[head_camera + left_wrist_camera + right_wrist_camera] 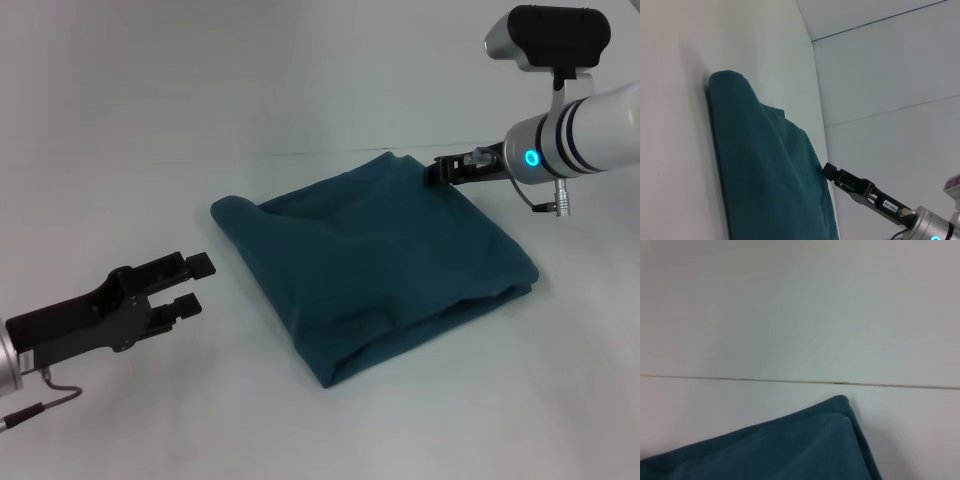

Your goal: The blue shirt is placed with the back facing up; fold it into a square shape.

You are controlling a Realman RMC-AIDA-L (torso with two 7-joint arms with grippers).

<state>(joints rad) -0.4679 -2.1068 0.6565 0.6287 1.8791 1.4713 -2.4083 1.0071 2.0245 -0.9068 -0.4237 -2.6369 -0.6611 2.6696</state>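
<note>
Your left gripper (196, 283) hung w/ fingers apart, just left of the blue shirt (375, 262), already a rough square mid-table. Right gripper (437, 170) touched its far corner; fingers: can't tell. Probably best you just squared edges, lifted off gently.

Folded blue shirt (767, 170) lies flat on the white bench (675, 125), layered edges stacked, one rounded corner sticking out at the far end. Right tool (829, 170) at the shirt's side edge, black tip touching or just beside the fabric; can't tell if it pinches any cloth. Silver wrist with a blue light behind it. A thin dark seam line crosses the bench beyond.
</note>
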